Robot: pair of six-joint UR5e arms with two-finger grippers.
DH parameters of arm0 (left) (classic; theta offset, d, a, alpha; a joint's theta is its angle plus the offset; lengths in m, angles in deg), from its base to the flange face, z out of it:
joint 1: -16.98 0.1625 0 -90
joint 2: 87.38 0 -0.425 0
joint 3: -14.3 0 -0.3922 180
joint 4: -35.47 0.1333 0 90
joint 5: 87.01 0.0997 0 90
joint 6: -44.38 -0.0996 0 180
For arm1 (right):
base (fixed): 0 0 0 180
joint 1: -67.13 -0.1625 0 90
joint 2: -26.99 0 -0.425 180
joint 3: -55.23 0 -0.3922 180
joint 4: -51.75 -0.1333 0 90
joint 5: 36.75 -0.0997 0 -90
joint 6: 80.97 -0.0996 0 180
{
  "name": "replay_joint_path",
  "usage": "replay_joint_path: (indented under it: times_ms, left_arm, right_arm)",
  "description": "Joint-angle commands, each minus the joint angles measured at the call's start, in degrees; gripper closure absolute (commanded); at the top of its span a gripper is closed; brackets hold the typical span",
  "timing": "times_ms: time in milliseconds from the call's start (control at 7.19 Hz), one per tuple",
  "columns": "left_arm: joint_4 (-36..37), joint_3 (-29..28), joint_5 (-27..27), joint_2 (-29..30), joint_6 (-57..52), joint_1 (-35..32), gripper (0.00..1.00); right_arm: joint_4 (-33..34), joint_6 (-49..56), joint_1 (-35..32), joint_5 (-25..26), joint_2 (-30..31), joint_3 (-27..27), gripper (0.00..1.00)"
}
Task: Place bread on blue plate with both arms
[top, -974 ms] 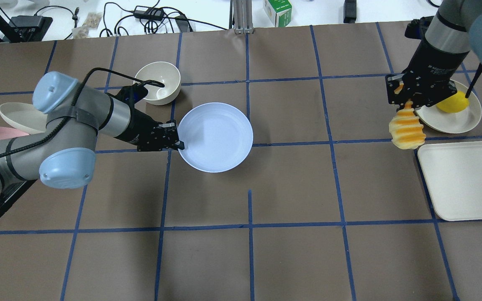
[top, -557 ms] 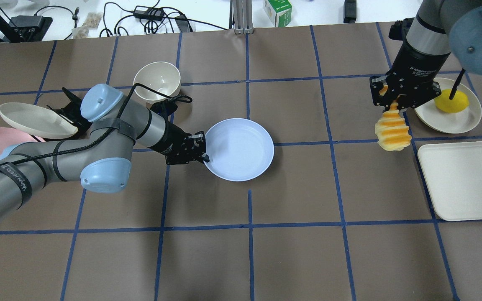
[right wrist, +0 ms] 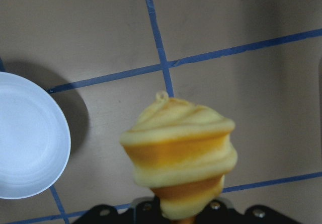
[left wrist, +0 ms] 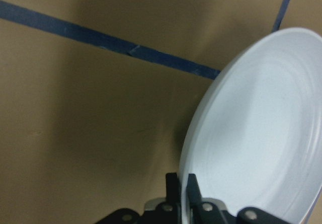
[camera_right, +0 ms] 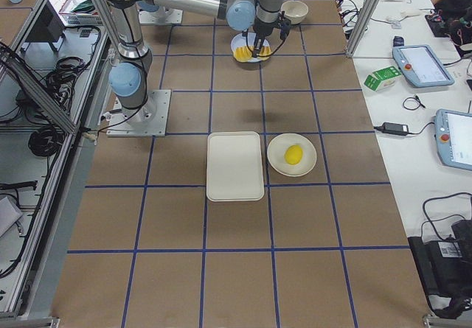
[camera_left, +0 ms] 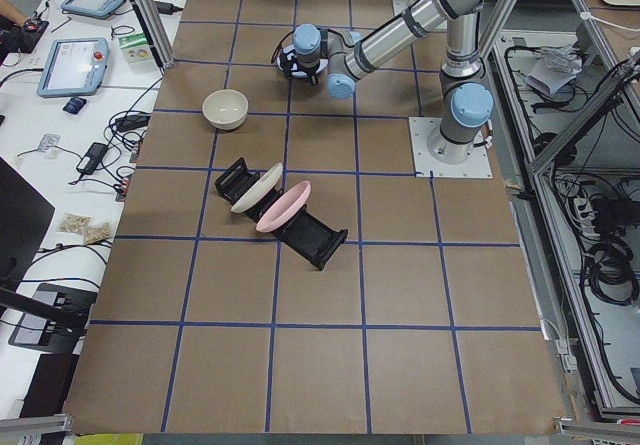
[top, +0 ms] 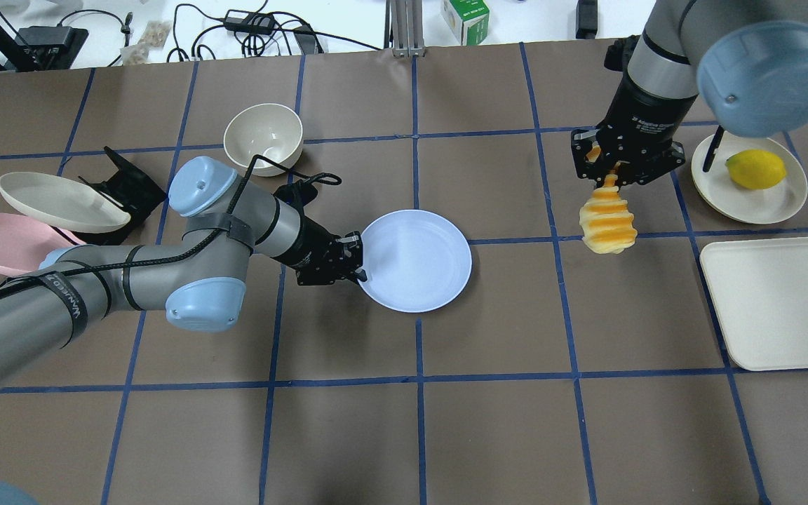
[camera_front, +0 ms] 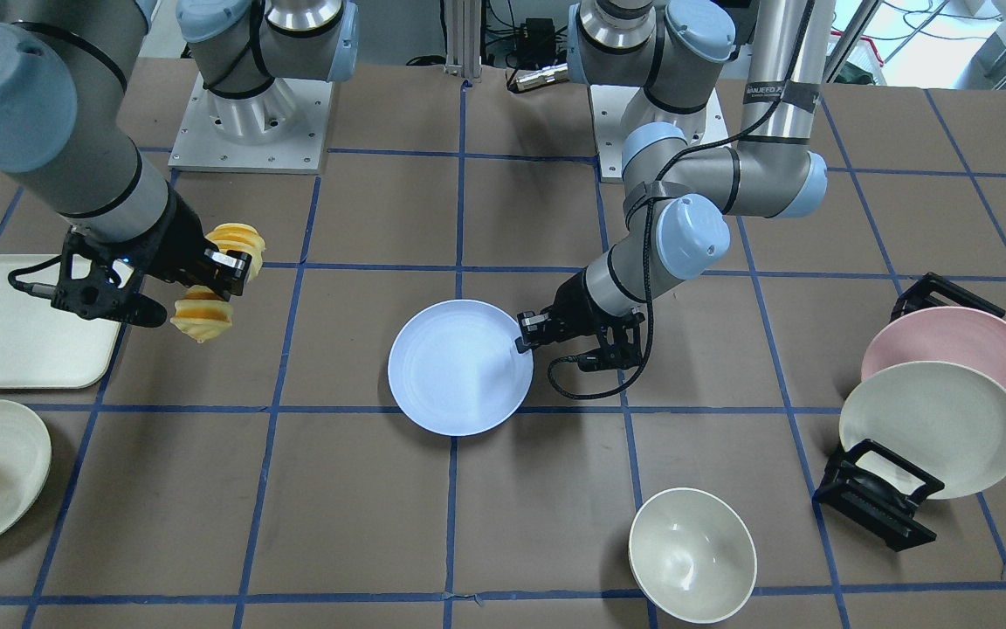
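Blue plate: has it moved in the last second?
Yes. In the overhead view the blue plate has been lowered and carried right and nearer the robot, away from the cream bowl; it now straddles the vertical centre tape line, rim held by the left gripper.

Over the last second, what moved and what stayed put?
The left end effector, shut on the blue plate at its rim, carried it down toward the table's middle. The right end effector carried the bread toward the plate. Neither grip changed; lemon, tray and bowl stayed.
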Motion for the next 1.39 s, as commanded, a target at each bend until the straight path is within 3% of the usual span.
replay_joint_path:
  times_ms: [0, 278, 417, 696, 835, 974, 1113, 1252]
  left_arm:
    - [0.24, 0.15, 0.27, 0.12, -0.06, -0.18, 0.0]
    - [0.42, -1.08, 2.36, -2.15, 0.03, 1.13, 0.0]
    - [-0.71, -3.78, 8.82, -3.65, -0.93, 2.97, 0.0]
    - [-18.03, -13.07, 16.92, -7.68, -6.44, 5.35, 0.0]
    - [-31.61, -21.04, 25.06, -9.79, -8.74, 5.71, 0.0]
    - [-42.45, -28.43, 27.32, -11.56, -8.5, 5.19, 0.0]
    - [-46.65, -33.81, 27.17, -12.79, -8.5, 5.1, 0.0]
    - [-46.87, -35.17, 27.08, -12.89, -8.93, 4.83, 0.0]
  right_arm:
    - [3.08, -1.0, -3.62, -1.31, -2.27, -0.03, 1.0]
    - [6.85, -6.35, -7.31, -1.4, -4.55, 0.06, 1.0]
    - [8.87, -8.72, -9.16, -1.4, -5.87, 0.06, 1.0]
    - [13.25, -14.34, -14.33, -1.4, -9.65, 0.06, 1.0]
    - [14.5, -17.33, -16.97, -2.19, -11.23, 0.06, 1.0]
    - [18.43, -18.92, -18.91, -3.67, -13.77, 0.15, 1.0]
    - [21.34, -21.9, -20.85, -3.77, -16.49, 0.06, 1.0]
    - [22.06, -24.02, -22.61, -3.78, -18.35, 0.5, 1.0]
